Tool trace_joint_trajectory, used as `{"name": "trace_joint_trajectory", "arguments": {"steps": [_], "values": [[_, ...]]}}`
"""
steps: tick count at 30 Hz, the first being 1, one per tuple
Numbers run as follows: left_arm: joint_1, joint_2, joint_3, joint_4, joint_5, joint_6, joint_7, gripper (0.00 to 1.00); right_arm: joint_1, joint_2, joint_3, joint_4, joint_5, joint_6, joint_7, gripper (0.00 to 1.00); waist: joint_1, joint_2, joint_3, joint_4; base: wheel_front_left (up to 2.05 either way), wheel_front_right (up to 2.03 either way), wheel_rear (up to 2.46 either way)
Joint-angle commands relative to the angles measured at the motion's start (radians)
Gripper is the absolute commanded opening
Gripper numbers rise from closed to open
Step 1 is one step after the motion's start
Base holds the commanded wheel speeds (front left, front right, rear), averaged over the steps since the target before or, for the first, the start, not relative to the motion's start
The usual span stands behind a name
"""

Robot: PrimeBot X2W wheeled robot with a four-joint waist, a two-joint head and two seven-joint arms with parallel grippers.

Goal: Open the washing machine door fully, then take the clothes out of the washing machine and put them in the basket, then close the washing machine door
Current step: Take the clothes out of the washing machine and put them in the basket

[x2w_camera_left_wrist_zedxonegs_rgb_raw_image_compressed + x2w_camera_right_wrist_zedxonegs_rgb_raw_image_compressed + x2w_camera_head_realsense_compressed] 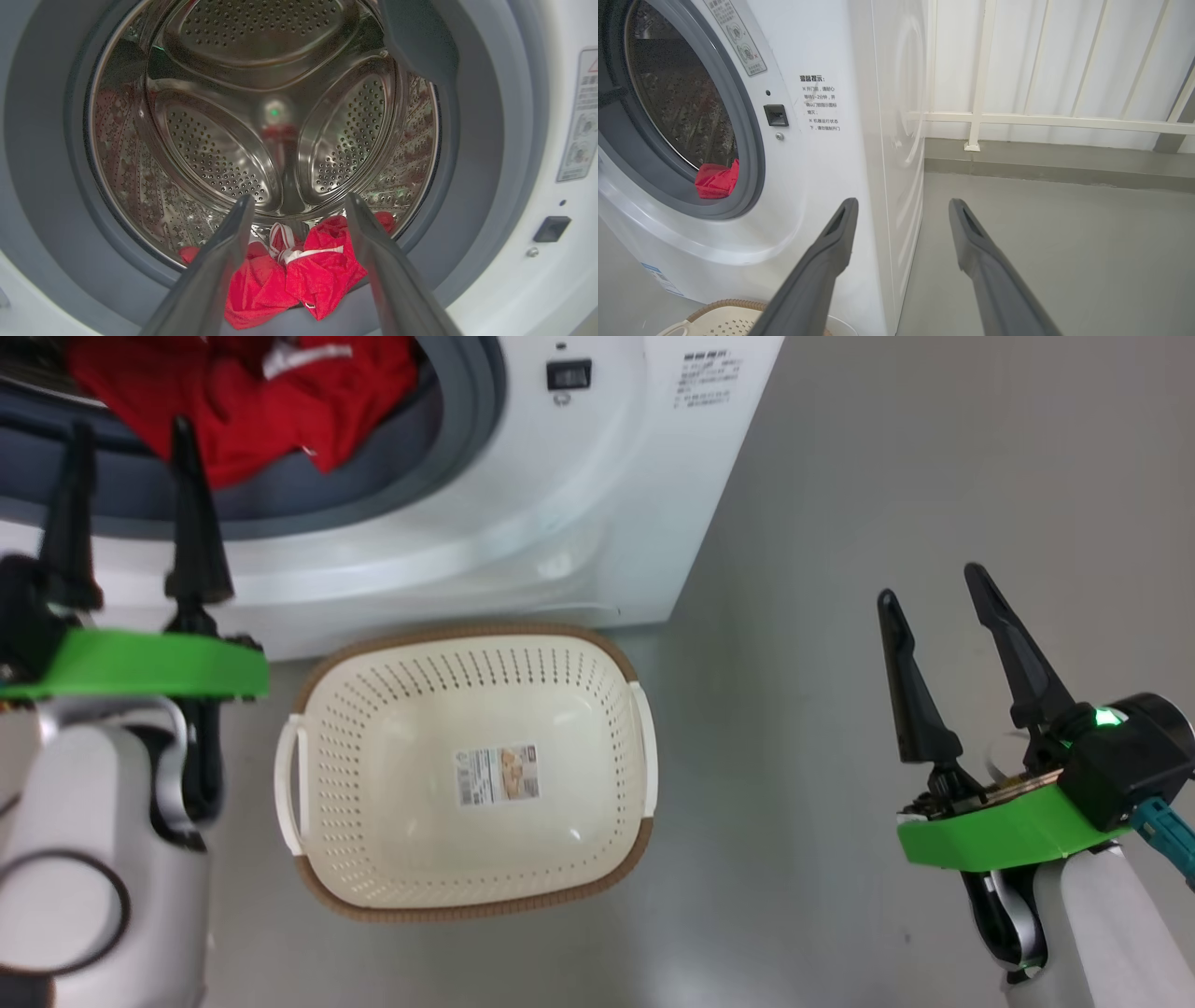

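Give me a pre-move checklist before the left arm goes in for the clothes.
1. Left gripper open: ok, fingers spread, nothing between them.
2. Aim: ok, the clothes sit between the fingers in the left wrist view, heaped at the front lip of the drum.
3. Drum mouth unobstructed: ok.
4. Basket ready: ok, upright on the floor in front of the washing machine, no clothes in it yet.
5. Right gripper out of the way: ok, open, off to the side of the basket.
6. Washing machine door fully open: cannot tell.
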State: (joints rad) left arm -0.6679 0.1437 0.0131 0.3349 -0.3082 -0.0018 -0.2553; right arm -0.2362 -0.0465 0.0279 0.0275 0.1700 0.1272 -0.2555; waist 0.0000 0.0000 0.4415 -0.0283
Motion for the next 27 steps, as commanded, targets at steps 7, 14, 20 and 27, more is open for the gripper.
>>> {"name": "trace_joint_trajectory", "arguments": {"steps": [7,14,20,27], "values": [[-0.129,0.077,0.035,0.090,0.002,-0.003,0.044,1.00,-0.041,-0.004,0.044,-0.034,0.018,0.003,-0.006,1.00,0.0000,0.0000,0.104,-0.035,0.00,0.00,0.00],[-0.257,0.121,0.027,0.246,0.004,0.001,0.122,1.00,-0.053,-0.004,0.058,-0.024,0.019,0.003,-0.006,1.00,0.0000,0.0000,0.136,-0.052,0.00,0.00,0.00],[-0.364,0.152,-0.017,0.388,0.036,0.004,0.230,1.00,-0.064,-0.004,0.073,-0.017,0.015,0.003,-0.006,1.00,0.0000,0.0000,0.147,-0.063,0.00,0.00,0.00],[-0.432,0.197,-0.069,0.516,0.087,0.014,0.308,1.00,-0.073,-0.004,0.097,-0.016,0.021,0.003,-0.006,1.00,0.0000,0.0000,0.150,-0.088,0.00,0.00,0.00]]}}
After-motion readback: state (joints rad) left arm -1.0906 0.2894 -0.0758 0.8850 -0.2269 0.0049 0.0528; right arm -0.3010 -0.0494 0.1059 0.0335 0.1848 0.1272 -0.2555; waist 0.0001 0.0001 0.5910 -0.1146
